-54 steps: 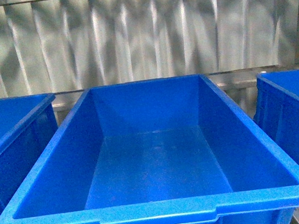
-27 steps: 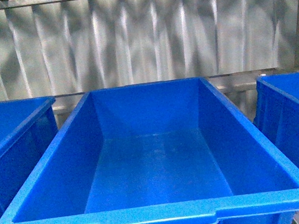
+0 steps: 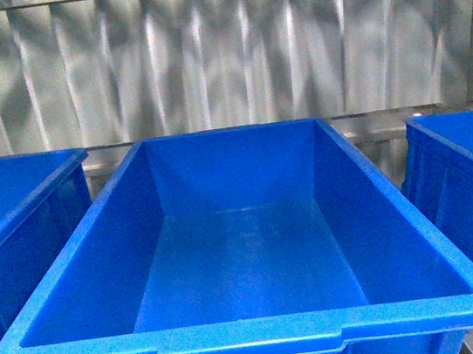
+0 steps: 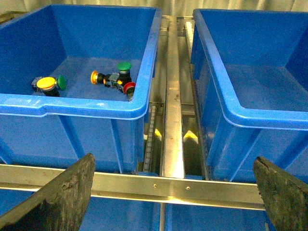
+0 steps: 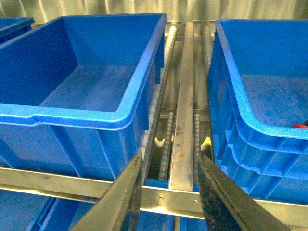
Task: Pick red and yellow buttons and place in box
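Observation:
The box (image 3: 250, 335), a deep bright-blue bin, fills the front view and holds nothing. In the left wrist view the yellow button (image 4: 46, 83) and the red button (image 4: 129, 88) lie on the floor of the neighbouring blue bin (image 4: 72, 107), the red one close to the near corner. The box (image 4: 231, 103) stands beside that bin across a metal rail. My left gripper (image 4: 173, 159) is open, below and in front of both bins, gripping nothing. My right gripper (image 5: 169, 156) is open over the rail beside the box (image 5: 72, 115).
Green-capped buttons (image 4: 124, 66) and an orange-faced button (image 4: 95, 76) lie with the red and yellow ones. A metal rail (image 4: 172, 120) and crossbar (image 4: 159, 185) run between the bins. Another blue bin (image 5: 260, 115) holds a small red thing (image 5: 301, 126) at its edge.
The front view shifted slightly half a second ago and has come back. Nothing in the box has changed.

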`<state>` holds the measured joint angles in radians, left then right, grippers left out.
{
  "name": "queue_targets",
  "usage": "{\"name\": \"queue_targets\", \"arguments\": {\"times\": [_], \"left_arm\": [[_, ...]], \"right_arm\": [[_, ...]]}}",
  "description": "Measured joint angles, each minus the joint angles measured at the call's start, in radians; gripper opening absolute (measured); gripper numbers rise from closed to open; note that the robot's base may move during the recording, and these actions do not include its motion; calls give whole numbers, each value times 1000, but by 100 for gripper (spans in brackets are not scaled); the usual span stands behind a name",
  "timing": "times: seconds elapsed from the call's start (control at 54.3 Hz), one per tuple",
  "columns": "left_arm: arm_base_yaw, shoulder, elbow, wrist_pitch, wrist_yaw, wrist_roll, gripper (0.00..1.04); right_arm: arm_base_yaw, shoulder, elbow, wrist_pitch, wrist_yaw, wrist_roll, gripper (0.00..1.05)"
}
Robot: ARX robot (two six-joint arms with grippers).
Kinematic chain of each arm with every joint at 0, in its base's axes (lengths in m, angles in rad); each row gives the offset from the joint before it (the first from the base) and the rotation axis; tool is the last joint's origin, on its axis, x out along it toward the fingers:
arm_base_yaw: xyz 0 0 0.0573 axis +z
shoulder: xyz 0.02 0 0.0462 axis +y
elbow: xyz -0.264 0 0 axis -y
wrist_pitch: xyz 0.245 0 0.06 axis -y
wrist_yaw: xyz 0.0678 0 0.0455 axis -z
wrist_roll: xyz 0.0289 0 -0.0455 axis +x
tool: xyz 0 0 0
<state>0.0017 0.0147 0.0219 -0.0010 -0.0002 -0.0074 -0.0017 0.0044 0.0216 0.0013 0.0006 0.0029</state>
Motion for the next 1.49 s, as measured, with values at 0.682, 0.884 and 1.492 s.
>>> {"name": "queue_targets", "arguments": {"times": [0.682, 0.884, 1.492], "left_arm": [[0, 0, 0, 0, 0, 0, 97], [0, 0, 0, 0, 0, 0, 97], [0, 229, 91, 38, 29, -82, 97]], "right_arm": [[2, 0, 0, 0, 3, 0, 98], [2, 0, 0, -2, 1, 0, 98], [1, 0, 0, -2, -1, 0, 98]]}}
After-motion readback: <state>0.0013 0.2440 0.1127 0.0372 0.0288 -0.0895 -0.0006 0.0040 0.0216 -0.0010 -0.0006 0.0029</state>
